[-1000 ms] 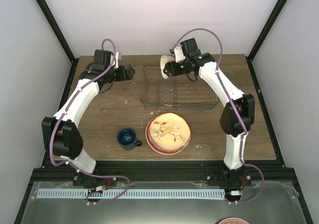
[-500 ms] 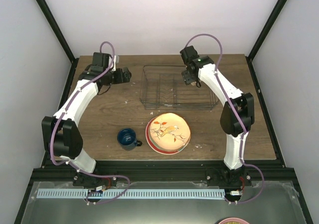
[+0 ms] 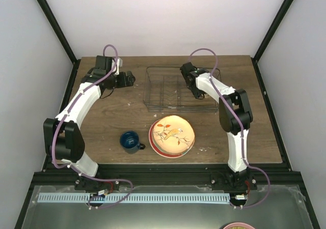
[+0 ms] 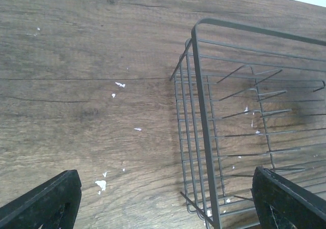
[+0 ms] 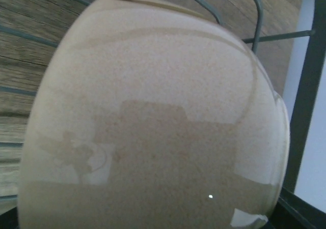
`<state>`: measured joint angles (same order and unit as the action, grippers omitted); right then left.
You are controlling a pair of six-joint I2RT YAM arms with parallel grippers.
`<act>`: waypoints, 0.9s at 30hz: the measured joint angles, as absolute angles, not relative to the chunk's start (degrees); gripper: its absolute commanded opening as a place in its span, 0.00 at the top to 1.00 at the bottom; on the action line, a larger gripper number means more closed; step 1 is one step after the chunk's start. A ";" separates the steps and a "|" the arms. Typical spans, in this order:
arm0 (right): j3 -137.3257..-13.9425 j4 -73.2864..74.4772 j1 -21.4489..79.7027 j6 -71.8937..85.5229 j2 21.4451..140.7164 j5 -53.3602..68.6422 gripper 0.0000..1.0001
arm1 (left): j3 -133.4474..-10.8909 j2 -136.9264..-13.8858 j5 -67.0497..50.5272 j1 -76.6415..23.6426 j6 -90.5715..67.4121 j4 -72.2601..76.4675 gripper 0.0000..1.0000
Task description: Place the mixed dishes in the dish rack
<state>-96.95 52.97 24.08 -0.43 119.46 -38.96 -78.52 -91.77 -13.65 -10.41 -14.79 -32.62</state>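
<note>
The dark wire dish rack (image 3: 162, 92) stands at the back middle of the table. My right gripper (image 3: 192, 86) is low inside the rack's right half, shut on the small cream bowl (image 5: 153, 127). The bowl fills the right wrist view, with rack wires (image 5: 301, 86) close behind it. My arm hides it in the top view. My left gripper (image 3: 128, 79) is open and empty just left of the rack; the rack's corner (image 4: 204, 112) lies clear of its fingers (image 4: 46, 203). The bird-print plate (image 3: 171, 135) tops a plate stack at the front. The dark blue mug (image 3: 131, 141) stands left of the stack.
The plates under the bird-print one show only a red rim. White specks dot the wood left of the rack (image 4: 102, 184). A pink plate edge (image 3: 238, 226) shows below the table's near rail. Dark frame posts rise at the back corners.
My right gripper has carried the bowl from above the rack's back edge down into the rack, where my arm now hides it from above. My left arm has barely moved.
</note>
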 measured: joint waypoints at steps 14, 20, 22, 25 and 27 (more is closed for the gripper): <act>-94.94 49.04 24.51 -0.69 120.64 -44.69 0.00 | -78.19 -91.77 -14.48 -10.41 -14.98 -32.64 0.07; -93.43 48.88 24.86 -0.71 120.66 -43.03 0.00 | -78.19 -91.88 -14.76 -10.41 -14.98 -32.67 0.07; -93.43 48.77 25.17 -0.69 120.64 -42.74 0.00 | -78.19 -91.98 -14.87 -10.41 -14.98 -32.67 0.07; -93.41 48.84 26.02 -0.80 120.64 -41.95 0.00 | -78.22 -92.38 -15.09 -10.41 -14.96 -32.69 0.07; -93.41 48.86 26.92 -0.84 120.64 -41.34 0.00 | -78.22 -92.64 -15.18 -10.41 -14.96 -32.71 0.07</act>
<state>-93.41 48.86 26.92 -0.84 120.64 -41.34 -78.22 -92.64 -15.18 -10.41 -14.96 -32.71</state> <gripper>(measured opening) 0.999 0.927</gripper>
